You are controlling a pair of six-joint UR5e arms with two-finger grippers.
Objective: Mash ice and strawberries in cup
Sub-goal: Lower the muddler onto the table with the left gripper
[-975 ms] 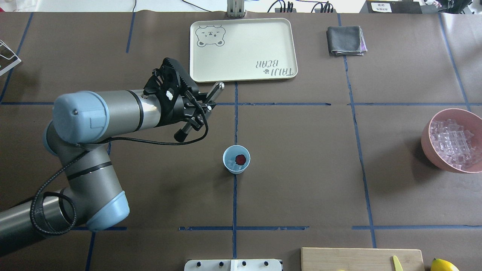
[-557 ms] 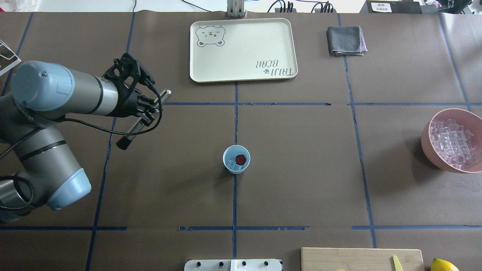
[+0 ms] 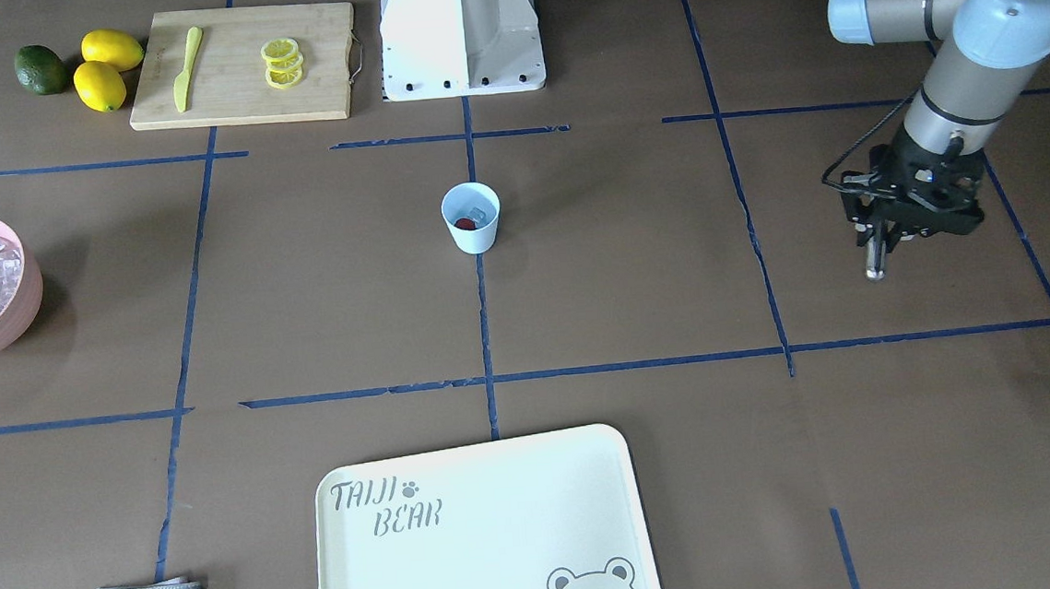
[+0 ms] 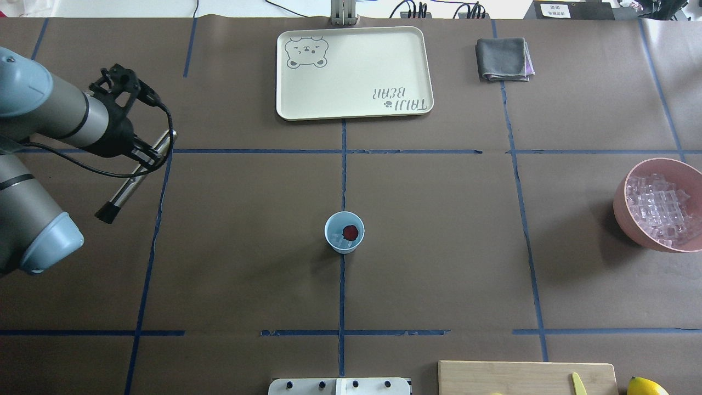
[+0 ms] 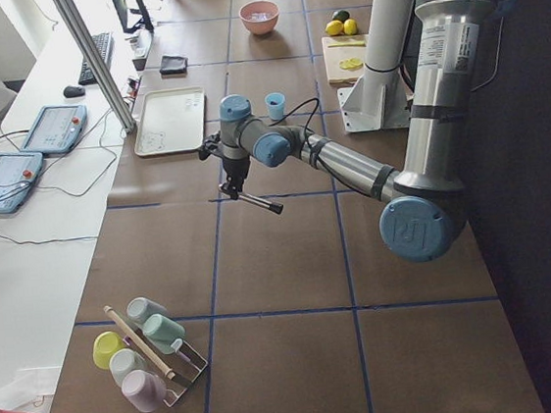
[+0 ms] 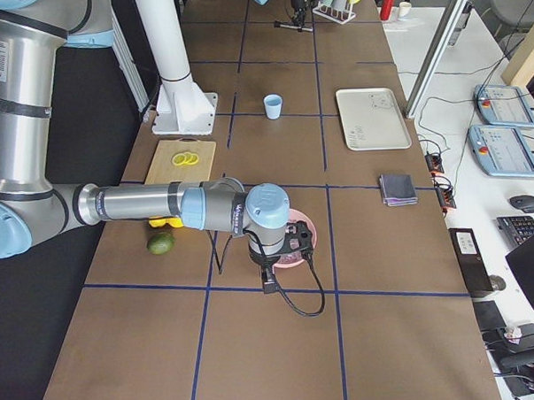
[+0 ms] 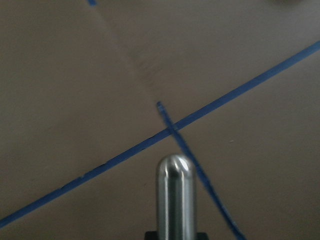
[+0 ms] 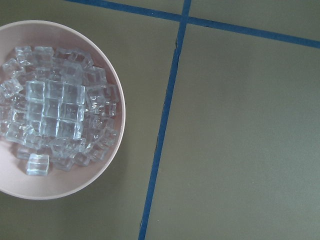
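Gripping a steel rod (image 4: 126,188) in the left hand (image 4: 148,156), fingers closed on the shaft, rounded end pointing away from the robot, black end back toward it. Hanging out near the counter's (image 4: 439,274) left end, above a crossing of blue tape lines (image 4: 247,151), well apart from the cup (image 4: 344,248).

Upright near the counter's middle, right on the long tape line: that light-blue cup, with one red strawberry (image 4: 350,232) and a few pieces of ice (image 4: 337,238) touching it inside. All round the cup, wide bare brown paper; broad open stretches between it and each hand.

Over at the right end, close to the edge: a pink bowl (image 4: 621,211) heaped with more ice, and beside it the right hand (image 6: 272,279). Cannot tell whether wide or narrow, no fingers showing in its own wrist view.

Along the far edge: a cream tray (image 4: 356,71) with a bear print, and a folded grey cloth (image 4: 502,59), well apart. Along the near edge, beside the robot's white base (image 3: 460,31): a wooden board (image 3: 234,93) carrying lemon slices (image 3: 282,62) and a yellow knife (image 3: 184,67), with two lemons (image 3: 99,86) and a dark green fruit (image 3: 41,70) just beside it.
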